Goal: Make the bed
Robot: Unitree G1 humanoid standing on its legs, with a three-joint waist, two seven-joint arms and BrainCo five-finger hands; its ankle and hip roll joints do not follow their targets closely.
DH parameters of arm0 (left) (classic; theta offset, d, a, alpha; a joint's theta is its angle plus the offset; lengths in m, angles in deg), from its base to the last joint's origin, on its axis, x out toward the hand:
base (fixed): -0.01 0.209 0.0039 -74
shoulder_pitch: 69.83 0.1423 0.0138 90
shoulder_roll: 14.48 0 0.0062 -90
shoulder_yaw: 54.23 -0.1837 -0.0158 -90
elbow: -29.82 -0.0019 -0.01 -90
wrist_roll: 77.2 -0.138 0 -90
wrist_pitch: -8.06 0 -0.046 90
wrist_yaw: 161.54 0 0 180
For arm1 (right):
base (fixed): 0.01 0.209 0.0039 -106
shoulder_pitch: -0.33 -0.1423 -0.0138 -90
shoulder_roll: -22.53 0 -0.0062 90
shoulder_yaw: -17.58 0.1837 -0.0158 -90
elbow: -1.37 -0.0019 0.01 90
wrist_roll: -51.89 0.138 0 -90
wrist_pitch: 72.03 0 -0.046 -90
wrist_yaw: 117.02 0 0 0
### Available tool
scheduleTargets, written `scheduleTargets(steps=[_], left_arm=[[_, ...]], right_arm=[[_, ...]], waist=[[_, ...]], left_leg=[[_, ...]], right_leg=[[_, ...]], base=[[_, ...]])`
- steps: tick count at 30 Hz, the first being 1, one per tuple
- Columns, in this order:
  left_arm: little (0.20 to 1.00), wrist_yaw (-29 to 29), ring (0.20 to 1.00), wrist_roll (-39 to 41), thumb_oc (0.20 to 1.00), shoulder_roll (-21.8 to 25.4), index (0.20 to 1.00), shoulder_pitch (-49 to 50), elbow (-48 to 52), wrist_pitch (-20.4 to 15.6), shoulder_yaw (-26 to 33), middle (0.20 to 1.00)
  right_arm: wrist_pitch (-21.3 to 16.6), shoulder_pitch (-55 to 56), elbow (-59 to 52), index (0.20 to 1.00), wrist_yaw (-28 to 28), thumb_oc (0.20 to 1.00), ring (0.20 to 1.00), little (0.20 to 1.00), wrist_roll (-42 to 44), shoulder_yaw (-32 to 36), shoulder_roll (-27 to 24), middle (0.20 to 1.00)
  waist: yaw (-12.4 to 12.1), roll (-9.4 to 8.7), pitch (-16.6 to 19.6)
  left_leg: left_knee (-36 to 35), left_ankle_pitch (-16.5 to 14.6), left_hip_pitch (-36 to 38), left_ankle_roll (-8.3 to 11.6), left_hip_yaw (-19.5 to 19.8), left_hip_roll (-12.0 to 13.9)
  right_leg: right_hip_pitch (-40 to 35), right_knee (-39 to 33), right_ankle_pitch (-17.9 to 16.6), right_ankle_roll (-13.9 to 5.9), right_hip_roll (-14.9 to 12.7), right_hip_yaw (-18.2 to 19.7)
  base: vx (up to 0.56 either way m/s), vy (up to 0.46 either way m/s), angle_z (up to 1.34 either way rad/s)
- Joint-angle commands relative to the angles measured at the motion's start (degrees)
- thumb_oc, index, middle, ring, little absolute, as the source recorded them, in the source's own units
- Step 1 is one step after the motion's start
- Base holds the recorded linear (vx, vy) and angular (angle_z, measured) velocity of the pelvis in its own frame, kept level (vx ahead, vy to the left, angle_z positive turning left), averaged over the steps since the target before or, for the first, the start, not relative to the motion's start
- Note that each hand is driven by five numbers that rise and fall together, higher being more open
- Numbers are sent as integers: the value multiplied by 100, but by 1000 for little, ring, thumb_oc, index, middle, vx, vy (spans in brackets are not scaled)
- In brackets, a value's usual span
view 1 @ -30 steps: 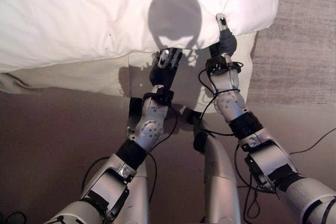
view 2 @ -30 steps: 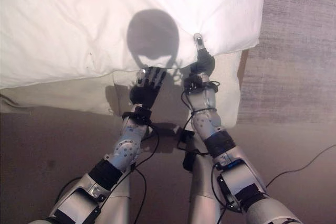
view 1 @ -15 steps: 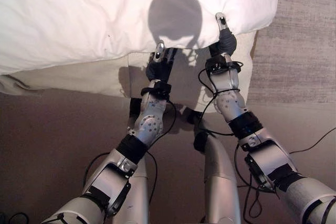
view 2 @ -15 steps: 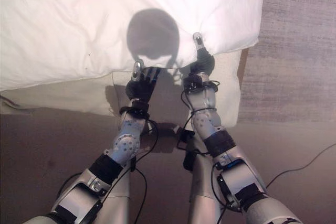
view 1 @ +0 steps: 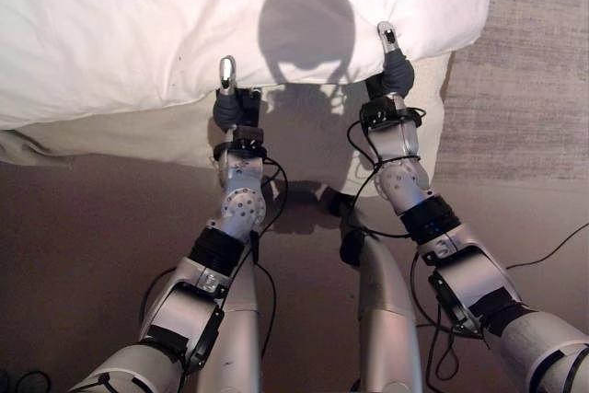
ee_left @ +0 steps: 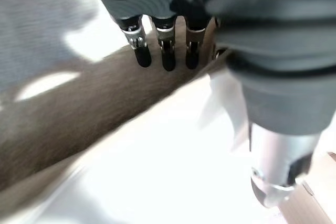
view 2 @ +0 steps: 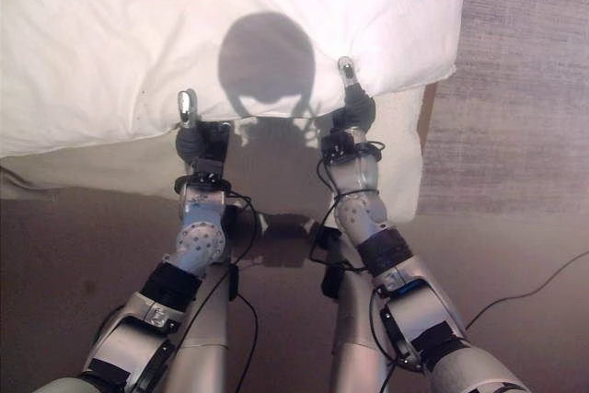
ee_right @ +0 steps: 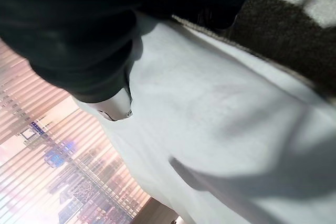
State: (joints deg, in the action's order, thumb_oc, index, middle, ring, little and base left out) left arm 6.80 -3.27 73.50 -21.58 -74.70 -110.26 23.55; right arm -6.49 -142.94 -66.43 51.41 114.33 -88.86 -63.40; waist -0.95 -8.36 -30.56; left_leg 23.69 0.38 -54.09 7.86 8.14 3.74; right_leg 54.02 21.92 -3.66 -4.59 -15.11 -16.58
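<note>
A: Item one, leftmost?
B: Left hand (view 1: 230,103); thumb lies on top of the white duvet (view 1: 138,34) at its near edge, fingers reach beneath; in the left wrist view the fingers (ee_left: 167,59) curl under that edge; still open, presumably about to pinch the duvet and draw it straight.

A: Between the hands?
B: Duvet edge, overhanging the cream mattress side (view 1: 129,140); brown floor (view 1: 83,246) below it.

A: Item two?
B: Right hand (view 1: 394,66); thumb over the duvet near its corner, fingers hidden below the cloth; grip cannot be told; likely placed to match the left for an even pull.

A: Beyond the right hand?
B: Grey rug (view 1: 534,89), past the bed's corner.

A: Labels, writing?
B: None legible.
</note>
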Motion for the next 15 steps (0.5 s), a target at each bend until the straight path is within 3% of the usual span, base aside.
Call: scheduleTargets(steps=[1, 14, 15], left_arm=[[1000, -30, 1000, -130, 1000, 297, 1000, 199, 553, -425, 554, 1000], [1000, -57, 1000, -263, 1000, 474, 1000, 535, 650, -509, 1028, 1000], [736, -54, 736, -265, 736, 473, 736, 555, 644, -507, 1055, 736]], right_arm=[[-288, 809, -699, 200, 44, 200, 200, 200, -33, 440, -240, 200], [-200, 1059, -832, 200, 158, 200, 200, 200, -77, 560, -319, 200], [-194, 1083, -843, 200, 169, 200, 200, 200, -87, 571, -329, 200]], waist=[[-125, -4, 76], [-219, 153, 76], [-217, 161, 76]], left_leg=[[-209, -63, -47, -360, 133, -137], [-138, -93, -109, -375, 127, -227], [-140, -93, -107, -376, 123, -226]], right_leg=[[167, 589, 151, -629, -172, 280], [170, 653, 177, -632, -230, 298], [177, 654, 177, -630, -233, 307]], base=[[0, 34, 1], [-3, 16, 0], [0, 0, 0]])
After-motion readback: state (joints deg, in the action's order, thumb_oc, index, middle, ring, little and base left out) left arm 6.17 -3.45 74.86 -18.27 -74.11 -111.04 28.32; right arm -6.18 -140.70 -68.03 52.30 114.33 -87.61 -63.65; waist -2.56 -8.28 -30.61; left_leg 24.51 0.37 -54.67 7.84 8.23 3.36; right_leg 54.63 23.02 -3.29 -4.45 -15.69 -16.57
